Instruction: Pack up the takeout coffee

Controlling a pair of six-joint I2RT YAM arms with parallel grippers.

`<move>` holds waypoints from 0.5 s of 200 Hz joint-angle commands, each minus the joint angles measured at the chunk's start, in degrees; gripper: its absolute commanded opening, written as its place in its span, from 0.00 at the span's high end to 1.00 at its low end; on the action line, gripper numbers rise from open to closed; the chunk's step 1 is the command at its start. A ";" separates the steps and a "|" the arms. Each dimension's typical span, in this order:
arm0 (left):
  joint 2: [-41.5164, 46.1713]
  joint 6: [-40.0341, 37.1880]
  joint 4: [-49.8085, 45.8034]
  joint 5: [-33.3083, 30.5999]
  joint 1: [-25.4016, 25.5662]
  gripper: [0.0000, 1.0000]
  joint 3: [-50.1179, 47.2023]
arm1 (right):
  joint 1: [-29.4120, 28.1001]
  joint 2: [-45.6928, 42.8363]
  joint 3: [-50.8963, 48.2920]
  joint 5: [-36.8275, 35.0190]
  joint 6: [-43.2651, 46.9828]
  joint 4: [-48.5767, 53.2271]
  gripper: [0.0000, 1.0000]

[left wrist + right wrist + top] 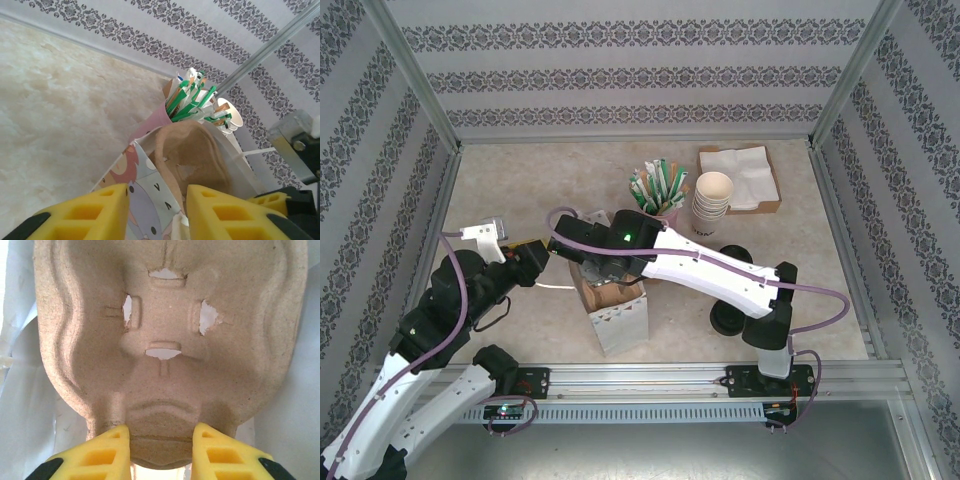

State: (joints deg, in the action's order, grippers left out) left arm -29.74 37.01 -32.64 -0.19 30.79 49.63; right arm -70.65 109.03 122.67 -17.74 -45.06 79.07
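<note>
A white paper bag (620, 318) stands open at the table's middle, with a brown pulp cup carrier (610, 290) partly inside it. My right gripper (161, 450) is shut on the carrier's (165, 330) lower edge and reaches over the bag mouth (605, 270). My left gripper (156, 210) is open short of the bag's left side (548, 260), nothing between its fingers. The carrier (192, 150) shows inside the bag. The dark takeout coffee (726, 318) sits right of the bag, partly hidden by the right arm.
A pink cup of green-wrapped sticks (660, 190) stands behind the bag. Beside it are a stack of cream paper cups (712, 205) and a box of napkins (740, 178). A black round lid (736, 253) lies behind the right arm. Patterned walls enclose the table.
</note>
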 commanded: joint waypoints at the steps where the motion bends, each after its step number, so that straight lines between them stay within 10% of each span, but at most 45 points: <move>1: -0.28 -0.78 -1.48 -1.25 0.62 0.69 0.29 | -0.34 -3.09 -1.03 -1.67 0.20 1.11 0.74; 100: 0.03 -1.16 4.88 7.96 0.70 0.66 -1.19 | -0.01 -3.34 -9.65 2.41 0.76 -0.96 0.73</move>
State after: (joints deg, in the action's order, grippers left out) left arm -30.00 37.01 -31.90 3.57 30.79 49.36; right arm -70.65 105.51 114.98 -17.02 -44.88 78.26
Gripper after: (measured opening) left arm 0.325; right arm 0.268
